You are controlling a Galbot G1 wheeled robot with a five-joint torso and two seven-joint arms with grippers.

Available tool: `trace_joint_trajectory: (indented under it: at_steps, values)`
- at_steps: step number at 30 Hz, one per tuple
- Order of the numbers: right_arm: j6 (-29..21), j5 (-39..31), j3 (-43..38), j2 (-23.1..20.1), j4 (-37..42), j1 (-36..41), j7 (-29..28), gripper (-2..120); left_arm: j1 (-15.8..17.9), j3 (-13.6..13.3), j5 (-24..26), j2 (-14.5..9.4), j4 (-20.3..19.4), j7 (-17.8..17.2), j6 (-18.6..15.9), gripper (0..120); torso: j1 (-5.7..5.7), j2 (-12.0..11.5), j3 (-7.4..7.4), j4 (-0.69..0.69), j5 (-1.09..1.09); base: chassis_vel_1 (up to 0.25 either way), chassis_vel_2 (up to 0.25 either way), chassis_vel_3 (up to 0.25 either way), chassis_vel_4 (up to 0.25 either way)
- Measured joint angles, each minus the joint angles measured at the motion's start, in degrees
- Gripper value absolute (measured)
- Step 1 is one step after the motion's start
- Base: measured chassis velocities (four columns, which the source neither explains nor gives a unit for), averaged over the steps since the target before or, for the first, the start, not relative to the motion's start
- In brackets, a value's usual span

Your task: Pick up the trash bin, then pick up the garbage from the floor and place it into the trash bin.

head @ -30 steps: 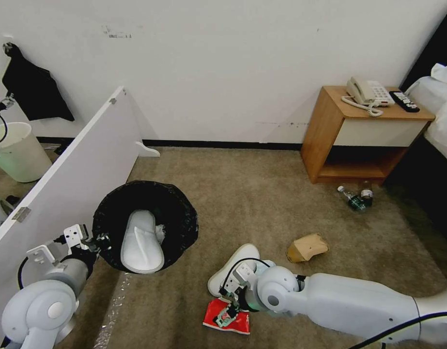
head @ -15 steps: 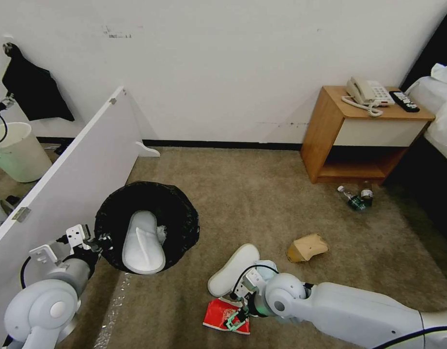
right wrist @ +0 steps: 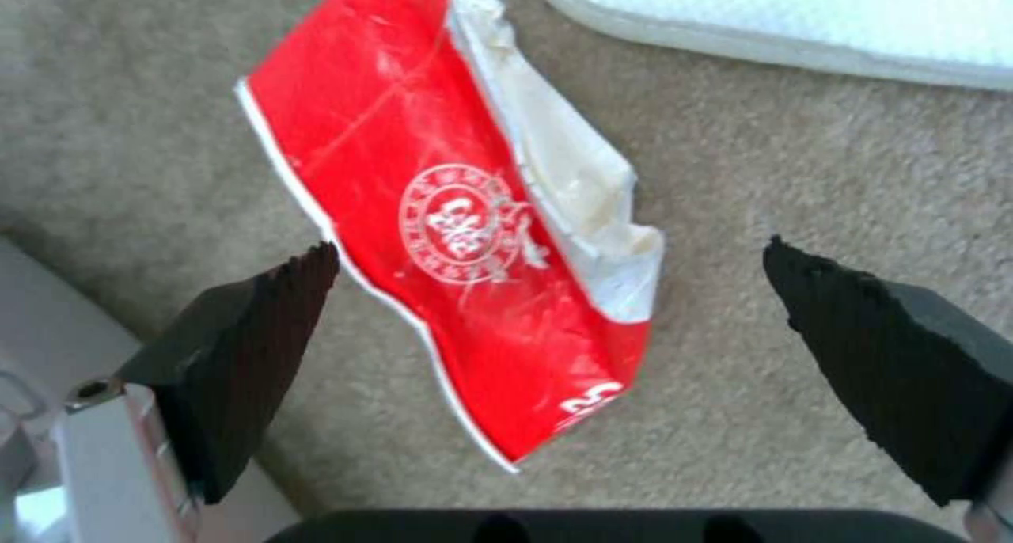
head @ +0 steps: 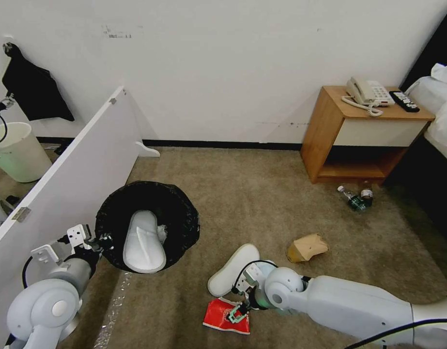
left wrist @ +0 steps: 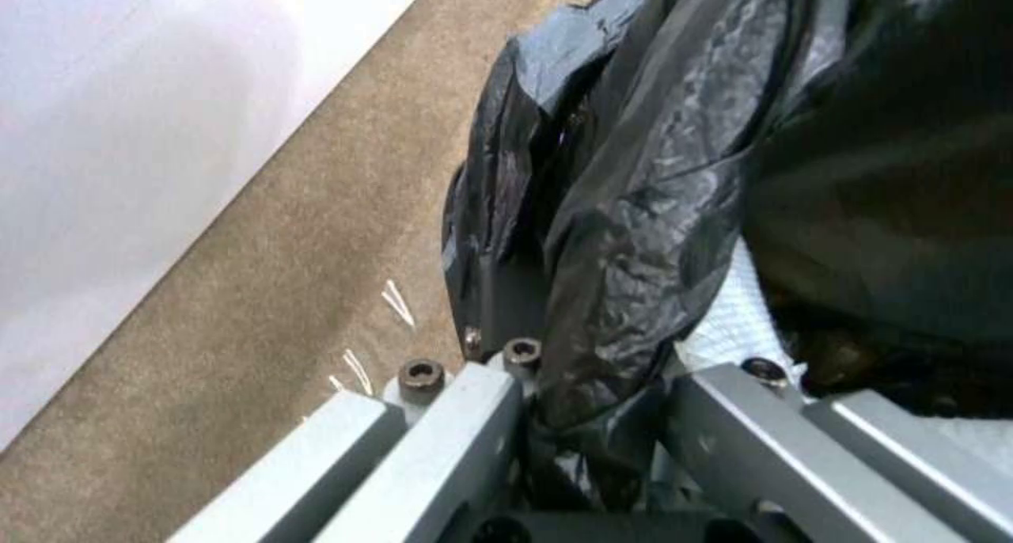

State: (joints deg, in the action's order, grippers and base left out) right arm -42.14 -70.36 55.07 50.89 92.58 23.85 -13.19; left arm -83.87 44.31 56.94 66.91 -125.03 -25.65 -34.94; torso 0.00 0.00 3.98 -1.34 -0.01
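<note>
- Holding at 8 o'clock in the head view, the trash bin [head: 148,224] hangs off the carpet beside the white door panel [head: 68,179]; black liner crinkled over the rim, one white slipper [head: 145,242] lying inside with a scrap of tissue beside it.
- Left gripper [head: 98,241] at the bin's 9 o'clock edge, fingers pinched on the rim and liner; left wrist view shows black plastic bunched between the metal fingers [left wrist: 464,432]. Bin has hardly shifted over the last second.
- Second slipper [head: 233,269] lies on the carpet at 6 o'clock, just beside the right arm's wrist.
- Red packet [head: 226,316] lies flat on the carpet, just below that slipper. Right wrist view: torn white edge along one side, round white emblem mid-face [right wrist: 464,226].
- Right gripper [head: 238,312] over the packet's 3 o'clock edge, fingers spread wide, one black pad [right wrist: 248,345] on each side of the packet, neither touching it.
- Change: over the last second the right wrist has swung lower and toward the packet, off the slipper. Judgement: the packet is the item in hand for pickup; grasp not yet made.
- Brown cardboard piece [head: 306,247] on the carpet at 4 o'clock, well apart from the gripper.
- Plastic bottles [head: 356,198] at 3 o'clock, by the foot of the wooden nightstand [head: 330,140].
- Judgement: at least two items binned, several left.
</note>
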Motion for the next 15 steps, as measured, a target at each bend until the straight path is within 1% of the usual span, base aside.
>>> trace_joint_trajectory:
  at_steps: [6, 15]
  values:
    - [0.0, 1.2, 0.8, 0.9, -2.2, -0.2, 1.1, 100, 0.1, 0.2, 0.0, 0.1, 0.3, 0.1, 0.1, 0, 0.00, 0.0, 0.00, 0.00, 0.01, 0.000, 0.000, 0.000, 0.000]
    - [0.0, 3.4, 0.7, 1.5, -5.1, 1.7, 2.4, 100, 0.3, 0.4, 0.2, -0.2, 0.7, 0.2, 0.1, 0, 0.00, 0.0, 0.00, -0.01, 0.00, 0.000, 0.000, 0.000, 0.000]
